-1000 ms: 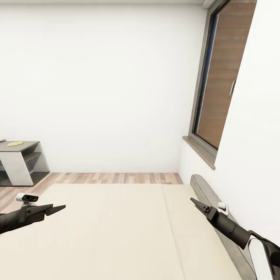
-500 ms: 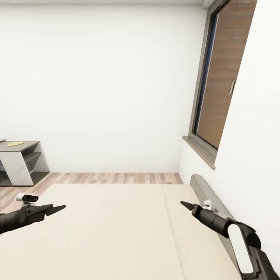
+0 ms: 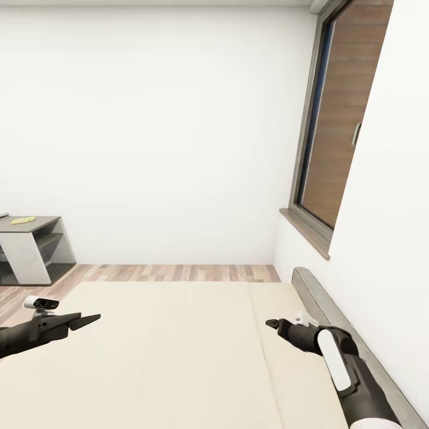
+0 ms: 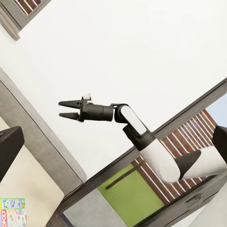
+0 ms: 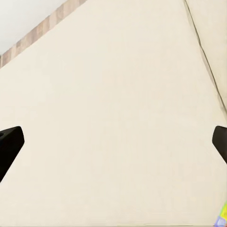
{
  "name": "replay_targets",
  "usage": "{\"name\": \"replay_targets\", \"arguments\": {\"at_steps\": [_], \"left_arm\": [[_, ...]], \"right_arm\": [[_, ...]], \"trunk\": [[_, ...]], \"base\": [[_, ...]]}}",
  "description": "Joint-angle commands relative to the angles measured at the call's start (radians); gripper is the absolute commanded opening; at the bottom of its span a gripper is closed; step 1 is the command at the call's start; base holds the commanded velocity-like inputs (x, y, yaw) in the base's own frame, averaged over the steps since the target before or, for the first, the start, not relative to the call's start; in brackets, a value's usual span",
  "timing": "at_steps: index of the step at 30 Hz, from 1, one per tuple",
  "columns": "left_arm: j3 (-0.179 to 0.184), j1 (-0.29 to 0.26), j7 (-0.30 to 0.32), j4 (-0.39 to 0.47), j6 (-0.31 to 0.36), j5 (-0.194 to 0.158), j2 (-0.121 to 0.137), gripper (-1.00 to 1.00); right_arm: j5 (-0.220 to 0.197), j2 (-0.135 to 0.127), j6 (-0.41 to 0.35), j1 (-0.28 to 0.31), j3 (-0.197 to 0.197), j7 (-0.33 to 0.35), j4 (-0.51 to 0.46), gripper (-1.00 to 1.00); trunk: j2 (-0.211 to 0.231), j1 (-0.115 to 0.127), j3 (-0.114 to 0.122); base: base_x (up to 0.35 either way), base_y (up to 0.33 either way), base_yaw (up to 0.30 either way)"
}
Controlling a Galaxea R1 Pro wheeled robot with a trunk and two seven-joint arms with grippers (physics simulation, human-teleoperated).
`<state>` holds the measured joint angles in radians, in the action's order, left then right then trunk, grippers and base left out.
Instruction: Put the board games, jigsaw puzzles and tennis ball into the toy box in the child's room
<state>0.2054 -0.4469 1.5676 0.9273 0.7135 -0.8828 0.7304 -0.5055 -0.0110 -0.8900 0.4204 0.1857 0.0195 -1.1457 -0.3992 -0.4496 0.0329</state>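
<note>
The bed's cream mattress [image 3: 179, 351] spreads out below both arms. My left gripper [image 3: 89, 322] hovers open over its left side, fingers [image 4: 9, 146] spread wide. My right gripper [image 3: 271, 323] is open above the mattress near the grey headboard [image 3: 322, 304], and its parted fingers [image 4: 66, 102] also appear in the left wrist view. A corner of a pale printed board game [image 4: 12, 213] lies on the mattress by the headboard. A multicoloured edge [image 5: 222, 215] sits on the mattress beside the right gripper [image 5: 113, 142]. The table [image 3: 36, 225] stands far left. The toy box, the jigsaw puzzles and the tennis ball are out of view.
A flat yellowish item [image 3: 22, 220] lies on the table top; I cannot tell what it is. Wood-plank floor [image 3: 179, 273] runs between the bed and the white back wall. A tall grey-framed window [image 3: 333, 131] with a sill stands at the right above the headboard.
My right arm has swung left, carrying its gripper away from the headboard and out over the mattress. The left arm and the camera have not moved.
</note>
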Motion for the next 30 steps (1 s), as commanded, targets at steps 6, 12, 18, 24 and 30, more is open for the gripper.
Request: {"name": "replay_targets", "arguments": {"at_steps": [6, 12, 18, 24, 30], "left_arm": [[0.005, -0.001, 0.003, -0.001, 0.011, -0.005, 0.0, 1.0], [0.003, -0.001, 0.003, -0.001, 0.011, -0.004, -0.004, 1.0], [0.002, -0.001, 0.003, -0.001, 0.011, -0.003, -0.014, 1.0], [0.02, -0.001, 0.003, -0.001, 0.012, -0.001, -0.018, 1.0], [0.052, -0.001, 0.003, -0.001, 0.011, 0.0, -0.019, 1.0]], "right_arm": [[0.004, 0.001, 0.004, -0.007, -0.001, -0.006, 0.049, 1.0], [0.011, 0.001, 0.009, -0.009, -0.004, -0.008, 0.118, 1.0], [0.029, -0.001, 0.026, -0.008, -0.044, -0.009, 0.158, 1.0], [0.051, -0.008, 0.152, -0.008, -0.09, -0.005, 0.255, 1.0], [0.062, -0.012, 0.214, -0.008, -0.117, 0.0, 0.383, 1.0]], "trunk": [[-0.001, 0.0, 0.0], [-0.001, 0.0, 0.0], [-0.001, 0.0, -0.003], [-0.001, 0.0, -0.011], [-0.001, 0.0, -0.02]], "base": [[0.0, 0.0, 0.0], [0.0, 0.0, 0.0], [0.0, 0.0, 0.0], [0.0, 0.0, 0.0], [0.0, 0.0, 0.0]]}}
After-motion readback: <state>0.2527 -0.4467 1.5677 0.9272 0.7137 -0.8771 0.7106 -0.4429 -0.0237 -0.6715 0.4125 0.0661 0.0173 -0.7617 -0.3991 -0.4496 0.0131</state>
